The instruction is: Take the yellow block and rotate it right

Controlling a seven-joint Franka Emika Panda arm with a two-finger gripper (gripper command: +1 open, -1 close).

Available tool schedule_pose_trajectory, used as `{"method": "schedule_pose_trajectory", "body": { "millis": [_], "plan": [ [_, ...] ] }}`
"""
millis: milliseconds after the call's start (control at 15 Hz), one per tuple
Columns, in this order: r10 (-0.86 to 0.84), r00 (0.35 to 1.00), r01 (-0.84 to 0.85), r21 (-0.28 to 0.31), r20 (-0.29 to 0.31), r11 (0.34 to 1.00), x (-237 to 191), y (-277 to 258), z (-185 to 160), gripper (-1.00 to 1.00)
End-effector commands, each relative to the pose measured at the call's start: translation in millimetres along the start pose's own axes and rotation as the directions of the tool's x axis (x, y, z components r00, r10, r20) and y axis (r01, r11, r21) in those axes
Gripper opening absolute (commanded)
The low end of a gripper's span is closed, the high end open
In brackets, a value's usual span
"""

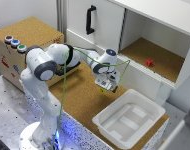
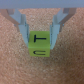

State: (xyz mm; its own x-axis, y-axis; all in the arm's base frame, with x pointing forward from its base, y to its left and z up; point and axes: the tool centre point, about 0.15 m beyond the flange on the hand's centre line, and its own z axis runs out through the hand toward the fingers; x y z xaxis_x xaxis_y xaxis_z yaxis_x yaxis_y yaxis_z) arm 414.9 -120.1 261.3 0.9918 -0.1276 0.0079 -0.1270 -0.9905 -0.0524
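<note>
Both jaws are pinching the yellow block (image 2: 39, 44) only by its upper edges over the desk (image 1: 80, 95), so twisting is risking slip.

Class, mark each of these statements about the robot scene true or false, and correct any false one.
1. The yellow block sits between the fingers of the gripper. True.
2. The small red block lies inside the white tray. False: it lies in the open cabinet compartment; the white tray holds no block.
3. The white tray is at the end of the cork surface toward the exterior view's right. True.
4. The yellow block's faces are blank. False: the wrist view shows dark letter-like marks on it.
5. The cabinet door's handle is white. False: it is black.
</note>
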Motion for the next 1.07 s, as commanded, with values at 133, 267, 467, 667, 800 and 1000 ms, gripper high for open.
{"method": "schedule_pose_trajectory", "body": {
  "millis": [133, 267, 467, 667, 800, 1000],
  "plan": [
    [0.541, 0.838, -0.544, -0.16, -0.065, 0.824, 23.2, -23.5, 15.9, -1.0],
    [0.653, 0.748, -0.664, -0.156, -0.118, 0.732, 21.6, -20.3, 11.0, -1.0],
    [0.807, 0.566, -0.823, -0.068, -0.166, 0.564, 9.2, -10.1, 8.9, -1.0],
    [0.896, 0.421, -0.903, 0.025, -0.138, 0.429, -3.0, 3.1, 14.6, -1.0],
    [0.941, 0.333, -0.936, 0.094, -0.064, 0.338, -11.0, 9.8, 26.8, -1.0],
    [0.956, 0.293, -0.951, 0.097, -0.023, 0.294, -7.2, 3.5, 39.9, -1.0]
  ]
}}
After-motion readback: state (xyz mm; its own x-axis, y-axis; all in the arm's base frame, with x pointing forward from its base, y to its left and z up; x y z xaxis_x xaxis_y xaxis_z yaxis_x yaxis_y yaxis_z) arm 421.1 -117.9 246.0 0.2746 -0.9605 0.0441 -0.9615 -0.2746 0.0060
